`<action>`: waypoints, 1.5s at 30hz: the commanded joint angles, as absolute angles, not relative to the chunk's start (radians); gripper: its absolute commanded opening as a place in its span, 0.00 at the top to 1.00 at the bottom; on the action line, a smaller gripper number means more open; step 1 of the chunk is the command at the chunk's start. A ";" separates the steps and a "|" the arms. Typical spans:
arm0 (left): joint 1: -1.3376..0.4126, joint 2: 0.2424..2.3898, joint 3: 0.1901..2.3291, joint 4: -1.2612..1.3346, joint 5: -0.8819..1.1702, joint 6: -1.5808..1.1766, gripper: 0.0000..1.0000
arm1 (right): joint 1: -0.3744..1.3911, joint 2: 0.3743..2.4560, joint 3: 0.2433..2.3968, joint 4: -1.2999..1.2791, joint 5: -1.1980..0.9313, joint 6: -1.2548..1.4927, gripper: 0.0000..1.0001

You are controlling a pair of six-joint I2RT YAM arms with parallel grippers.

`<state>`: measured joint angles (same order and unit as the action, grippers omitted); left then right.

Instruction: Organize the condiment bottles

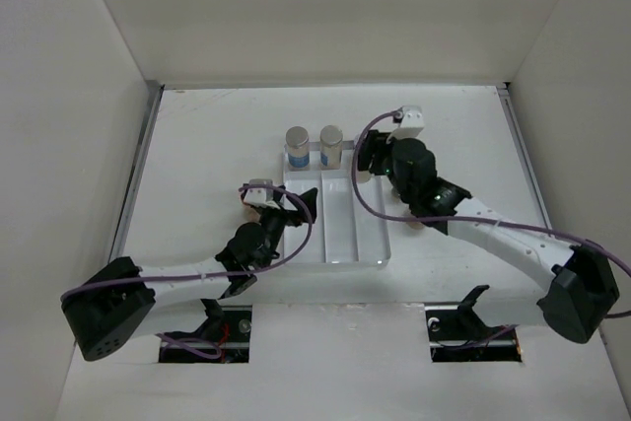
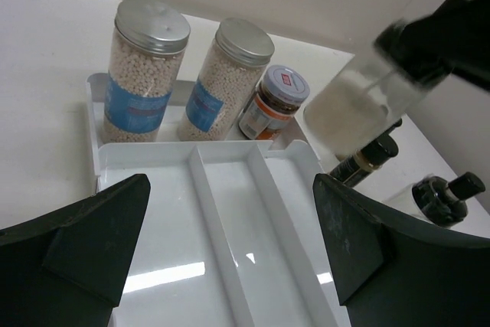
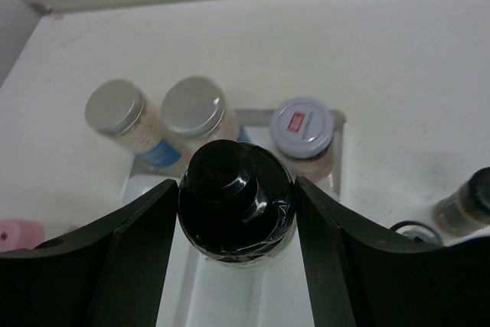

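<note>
The condiment bottles are split between the white divided tray (image 2: 107, 160) and the table (image 1: 207, 145) to its right. Two tall silver-lidded cylinders (image 2: 144, 74) (image 2: 228, 82), filled with pale beads and wearing blue labels, stand upright and just beside each other in the tray's far cross compartment. A wide jar (image 2: 272, 103) with a pale lid and a red sticker stands next to them at the right end of that same row.

The right gripper (image 3: 236, 189) is closed on the cream black-capped bottle (image 2: 348, 109), one finger on each side of its body. It holds the bottle tilted, off the surface, above the right side of the tray and close to the wide jar.

Two small dark black-capped bottles (image 2: 369, 158) (image 2: 446, 193) sit on the table just past the tray's right edge, near each other.

The left gripper (image 2: 230, 258) hangs over the left side of the tray's long compartments. Its jaws are spread wide, with nothing between them, and its fingers (image 2: 84, 246) frame the divider from either side
</note>
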<state>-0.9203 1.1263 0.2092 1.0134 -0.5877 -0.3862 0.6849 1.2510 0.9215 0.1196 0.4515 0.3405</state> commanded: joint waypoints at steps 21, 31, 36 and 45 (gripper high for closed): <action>-0.894 1.046 0.173 1.058 -0.627 -0.410 0.12 | 0.840 1.594 0.997 0.342 0.537 0.359 0.11; -0.910 1.055 0.178 1.058 -0.626 -0.413 0.12 | 0.806 1.091 0.740 0.178 0.750 0.374 0.00; -0.920 1.063 0.183 1.061 -0.626 -0.413 0.12 | 0.754 0.891 0.652 -0.194 0.948 0.498 0.00; -0.921 1.065 0.184 1.060 -0.626 -0.413 0.12 | 0.670 0.956 0.592 -0.370 0.755 0.660 0.00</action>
<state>-0.9173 1.0641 0.1780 1.0134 -0.6250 -0.4007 0.6838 0.9428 0.6056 -0.3199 0.8131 0.5995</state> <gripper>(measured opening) 0.883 0.998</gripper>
